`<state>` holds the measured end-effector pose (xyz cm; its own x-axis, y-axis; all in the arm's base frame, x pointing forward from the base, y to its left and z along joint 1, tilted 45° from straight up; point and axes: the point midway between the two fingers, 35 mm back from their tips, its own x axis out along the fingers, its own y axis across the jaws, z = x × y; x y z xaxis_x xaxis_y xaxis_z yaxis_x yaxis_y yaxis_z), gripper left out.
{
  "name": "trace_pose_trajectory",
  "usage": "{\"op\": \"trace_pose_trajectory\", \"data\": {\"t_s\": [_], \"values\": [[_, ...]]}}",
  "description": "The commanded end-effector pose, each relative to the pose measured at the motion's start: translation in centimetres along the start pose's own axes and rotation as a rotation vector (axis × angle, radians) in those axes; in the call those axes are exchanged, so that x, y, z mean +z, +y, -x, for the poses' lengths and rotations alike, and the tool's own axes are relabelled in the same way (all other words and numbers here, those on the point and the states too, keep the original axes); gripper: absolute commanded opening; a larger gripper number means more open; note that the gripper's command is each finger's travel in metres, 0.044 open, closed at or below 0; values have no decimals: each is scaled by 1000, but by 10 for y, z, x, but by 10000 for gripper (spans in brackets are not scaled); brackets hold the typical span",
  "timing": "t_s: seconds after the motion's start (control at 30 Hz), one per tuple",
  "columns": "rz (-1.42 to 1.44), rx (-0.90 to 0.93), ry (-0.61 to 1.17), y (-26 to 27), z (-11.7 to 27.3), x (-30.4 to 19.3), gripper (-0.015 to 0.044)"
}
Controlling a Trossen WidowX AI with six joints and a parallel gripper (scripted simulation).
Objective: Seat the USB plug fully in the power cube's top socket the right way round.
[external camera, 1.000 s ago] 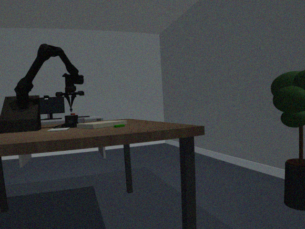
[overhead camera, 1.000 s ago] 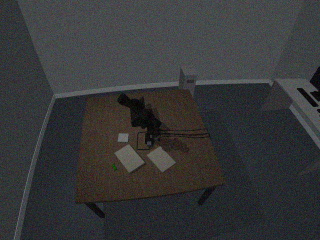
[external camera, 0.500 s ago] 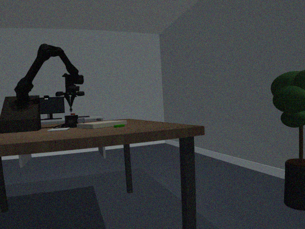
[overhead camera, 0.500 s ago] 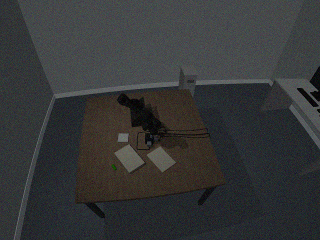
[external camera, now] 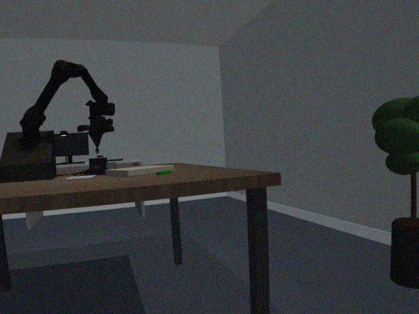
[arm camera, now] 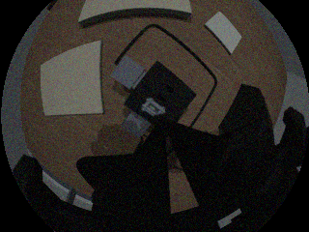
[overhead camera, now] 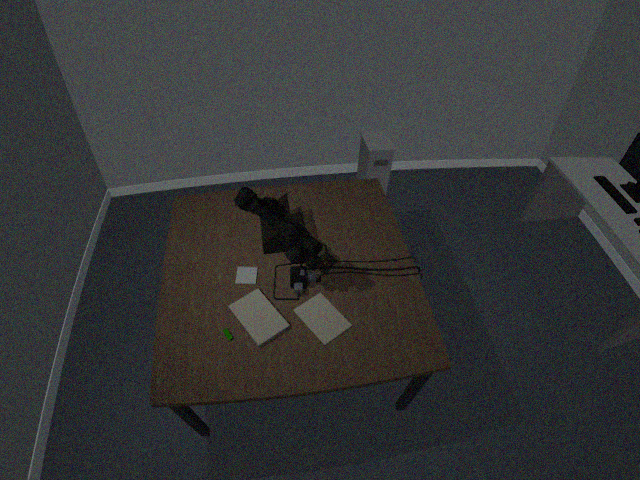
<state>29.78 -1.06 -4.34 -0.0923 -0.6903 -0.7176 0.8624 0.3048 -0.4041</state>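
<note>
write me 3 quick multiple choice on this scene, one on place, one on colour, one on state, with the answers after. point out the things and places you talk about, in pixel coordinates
1. Where is the small green block (overhead camera: 228, 334) (external camera: 163, 173)?
A) on the power cube (overhead camera: 294, 277) (external camera: 97, 166) (arm camera: 156, 84)
B) on the floor
C) on the table (overhead camera: 382, 341) (external camera: 216, 175) (arm camera: 261, 65)

2. What colour is the cube's body?
A) black
B) yellow
C) orange

3. How do the end effector's (overhead camera: 328, 260) (external camera: 97, 150) (arm camera: 166, 127) fingers stand?
A) wide apart, pointing down
B) tips together, pointing down
C) tips together, pointing up

Key:
1 C: top view shows it on the wood, beside the thick pale slab (overhead camera: 258, 316) (external camera: 145, 169) (arm camera: 135, 7).
2 A: its top looks black in the wrist view.
3 B: the exterior view shows them tapering to one low point.
</note>
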Motion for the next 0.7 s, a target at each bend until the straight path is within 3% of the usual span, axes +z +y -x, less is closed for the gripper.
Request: {"op": "trace_pose_trajectory", "data": {"t_s": [0.0, 0.67], "values": [[96, 0, 1, 0, -1, 0, 0], [620, 0, 1, 0, -1, 0, 0]]}}
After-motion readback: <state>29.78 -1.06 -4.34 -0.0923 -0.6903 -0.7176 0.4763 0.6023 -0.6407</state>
